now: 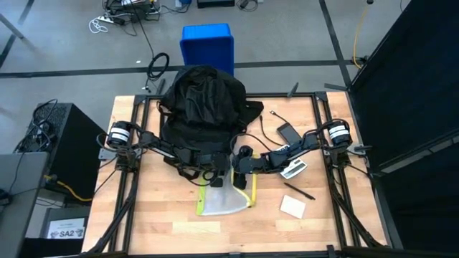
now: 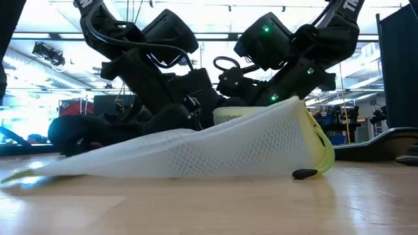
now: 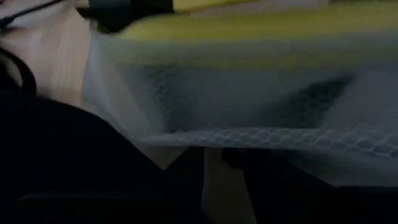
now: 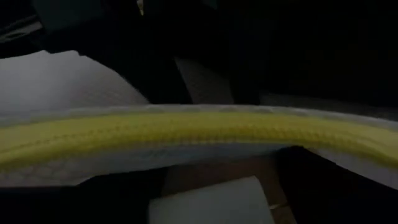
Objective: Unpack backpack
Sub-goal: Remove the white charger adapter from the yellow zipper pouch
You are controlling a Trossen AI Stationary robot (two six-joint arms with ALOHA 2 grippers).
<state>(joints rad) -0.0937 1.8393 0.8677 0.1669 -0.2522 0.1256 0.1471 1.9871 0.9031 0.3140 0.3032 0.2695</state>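
I see the black backpack (image 1: 204, 107) at the bench's (image 1: 143, 215) far middle. Both my hands meet at a white mesh pouch (image 1: 222, 199) before it. I cannot tell either hand's finger state: left hand (image 1: 215, 174), right hand (image 1: 240, 165).

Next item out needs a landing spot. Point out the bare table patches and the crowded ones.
Free: the wood left of the mesh pouch, between it and the table's left rail, and the front strip below the white pad. Crowded: the middle, where both end effectors meet the pouch at the backpack, and the right side holding the black case, pen and pad.
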